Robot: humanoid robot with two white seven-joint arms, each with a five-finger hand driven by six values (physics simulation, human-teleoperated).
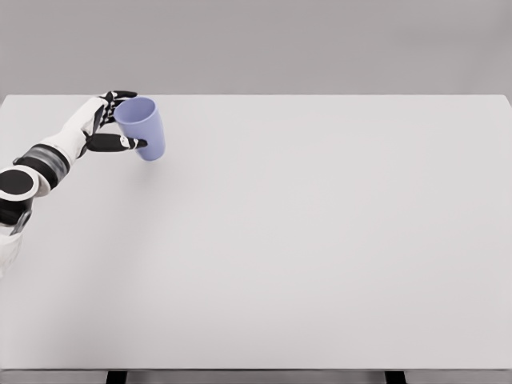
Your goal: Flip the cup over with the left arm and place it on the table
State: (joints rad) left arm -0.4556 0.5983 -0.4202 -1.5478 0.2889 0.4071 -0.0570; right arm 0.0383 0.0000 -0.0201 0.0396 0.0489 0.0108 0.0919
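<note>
Gripping the cup (145, 128) at the far left of the worktop (320, 240), the left hand (102, 122) has its fingers (120, 143) clamped on the sides; the cup's long axis is near upright, mouth tilted up-left, base apparently close above the surface.

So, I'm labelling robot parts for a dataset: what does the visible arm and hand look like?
The left arm has smooth white shells with black joints and a dark grey band at the forearm. The left hand is white-backed with slim black fingers. No cables or markings show.
</note>
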